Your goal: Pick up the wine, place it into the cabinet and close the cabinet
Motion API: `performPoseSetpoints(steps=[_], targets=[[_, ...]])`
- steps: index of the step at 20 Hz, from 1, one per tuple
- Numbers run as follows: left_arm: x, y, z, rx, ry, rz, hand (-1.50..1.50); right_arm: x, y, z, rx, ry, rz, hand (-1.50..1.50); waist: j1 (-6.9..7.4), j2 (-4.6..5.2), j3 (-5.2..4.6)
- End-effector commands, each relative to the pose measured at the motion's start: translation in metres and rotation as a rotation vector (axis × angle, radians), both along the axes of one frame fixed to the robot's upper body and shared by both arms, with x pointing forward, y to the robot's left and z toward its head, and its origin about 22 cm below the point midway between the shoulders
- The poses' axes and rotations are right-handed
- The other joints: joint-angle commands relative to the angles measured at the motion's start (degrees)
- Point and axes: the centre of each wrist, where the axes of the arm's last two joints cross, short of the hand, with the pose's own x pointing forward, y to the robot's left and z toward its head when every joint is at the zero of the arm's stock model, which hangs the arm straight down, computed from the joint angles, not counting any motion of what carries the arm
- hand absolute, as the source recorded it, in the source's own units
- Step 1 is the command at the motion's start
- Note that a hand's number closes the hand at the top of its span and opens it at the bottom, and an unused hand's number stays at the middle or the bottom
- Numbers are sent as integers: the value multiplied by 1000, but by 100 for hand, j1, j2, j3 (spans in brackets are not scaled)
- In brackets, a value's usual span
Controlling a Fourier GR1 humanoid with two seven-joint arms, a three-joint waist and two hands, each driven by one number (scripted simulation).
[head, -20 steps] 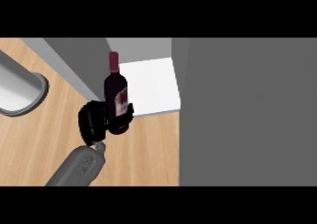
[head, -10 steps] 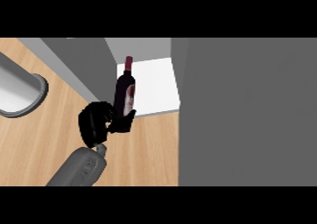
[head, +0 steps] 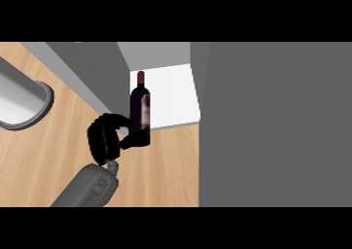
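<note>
My left hand comes up from the lower left and is opening at the wine bottle, its fingers loosened from the bottle's lower body at the left side. The bottle is dark with a reddish label and stands nearly upright, neck pointing away from me. Its upper part lies over the white floor of the open cabinet, and its base is at that floor's front edge. The big grey cabinet door fills the right half of the view. My right hand is not in view.
A grey cylinder lies on the wooden counter at the left. A grey cabinet side wall runs diagonally left of the opening. Bare counter lies in front of the cabinet.
My left hand has stayed about where it was and opened, while the bottle has shifted a little to the right, from in front of the side wall to the cabinet opening. The bottle now stands straighter.
</note>
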Motion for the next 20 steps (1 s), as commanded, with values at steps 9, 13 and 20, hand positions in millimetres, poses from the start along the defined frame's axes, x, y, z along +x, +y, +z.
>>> performPoseSetpoints(steps=[9, 13, 20], targets=[[38, -79, 57, -193, -49, -148, -150, -6, 3, 7, 33, 3, 36, -150, -109, 164, -184], [41, -75, 68, -217, -109, -155, -150, -9, 3, 10, 41, 6, -2, -150, -3, 123, -185], [35, -93, 85, -358, -196, -160, -150, -9, 2, 11, 22, 4, -7, -150, 136, 77, -185]])
